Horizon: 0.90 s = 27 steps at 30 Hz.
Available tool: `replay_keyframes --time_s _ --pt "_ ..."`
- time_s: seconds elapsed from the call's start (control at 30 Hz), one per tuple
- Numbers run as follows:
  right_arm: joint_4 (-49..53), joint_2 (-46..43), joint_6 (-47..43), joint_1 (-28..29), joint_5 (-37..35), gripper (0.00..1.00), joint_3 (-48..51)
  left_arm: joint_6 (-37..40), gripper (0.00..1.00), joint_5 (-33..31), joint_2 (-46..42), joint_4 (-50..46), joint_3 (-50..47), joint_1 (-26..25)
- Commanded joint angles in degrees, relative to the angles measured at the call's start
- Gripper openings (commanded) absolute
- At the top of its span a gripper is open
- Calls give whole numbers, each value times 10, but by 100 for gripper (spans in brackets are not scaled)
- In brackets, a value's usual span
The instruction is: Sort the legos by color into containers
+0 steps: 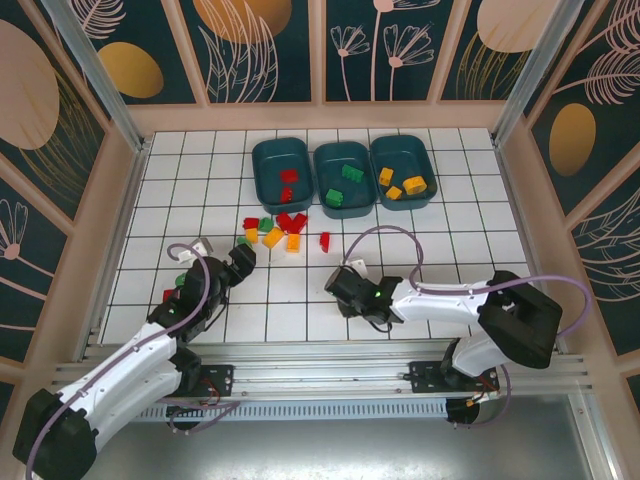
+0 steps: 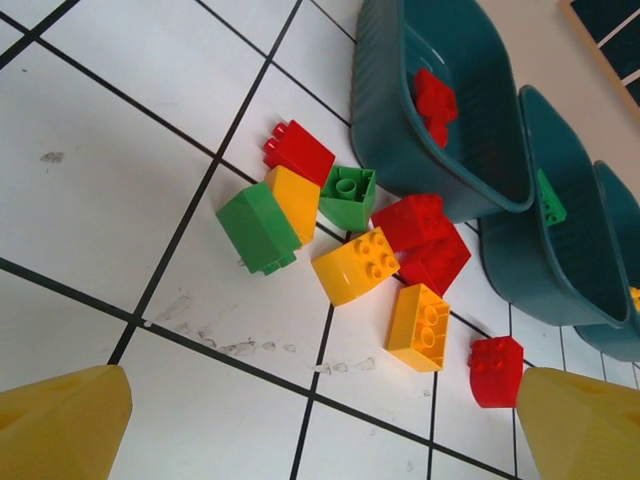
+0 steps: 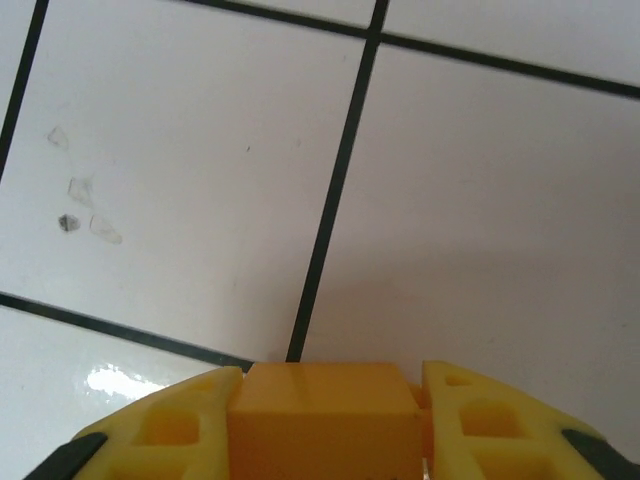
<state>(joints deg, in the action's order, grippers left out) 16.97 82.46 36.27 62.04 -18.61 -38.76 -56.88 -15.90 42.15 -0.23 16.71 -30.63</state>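
Clamped between right fingers point(image 3: 165, 430): yellow-orange brick point(image 3: 320, 415), low over desk point(image 1: 180, 170), near-middle. Yellow-brick tub point(image 1: 403, 170) toward far edge, slightly rightward. Left fingers point(image 2: 60, 420) wide, facing loose pile point(image 2: 355, 265).

No text, label or number is legible.

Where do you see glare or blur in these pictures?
Right wrist view: white glare on the table at lower left; the orange lego in the right gripper looks soft. Left wrist view: fingertips blurred, loose legos sharp. Top view: even light, sharp throughout.
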Motion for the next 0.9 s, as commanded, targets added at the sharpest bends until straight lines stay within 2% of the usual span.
replay_keyframes --time_s 0.0,0.13,0.27,0.37,0.47,0.6,0.7,0.73,0.8,0.87 --pt "3 -25 -22 -29 -45 27 -26 10 98 -15 -10 -8 9 2" --pt "-25 -56 -71 -127 -67 27 -65 9 98 -33 4 -16 20 2" --pt "-82 -55 -108 -263 -49 28 -103 5 99 -49 20 -53 62 6" --pt "-121 -16 -133 -360 -23 29 -144 31 98 -60 19 -90 95 21" --pt "-138 66 -144 -436 22 29 -212 56 99 -15 17 -103 106 71" --pt "-112 198 -162 -480 56 31 -332 54 99 76 35 -108 98 151" --pt "-92 267 -168 -495 55 37 -399 48 98 103 59 -118 95 185" --pt "-90 280 -168 -499 58 42 -412 48 99 104 65 -121 94 194" --pt "-76 296 -168 -501 57 57 -437 50 99 105 73 -132 93 215" --pt "-81 285 -169 -497 52 67 -440 50 99 98 76 -145 97 231"
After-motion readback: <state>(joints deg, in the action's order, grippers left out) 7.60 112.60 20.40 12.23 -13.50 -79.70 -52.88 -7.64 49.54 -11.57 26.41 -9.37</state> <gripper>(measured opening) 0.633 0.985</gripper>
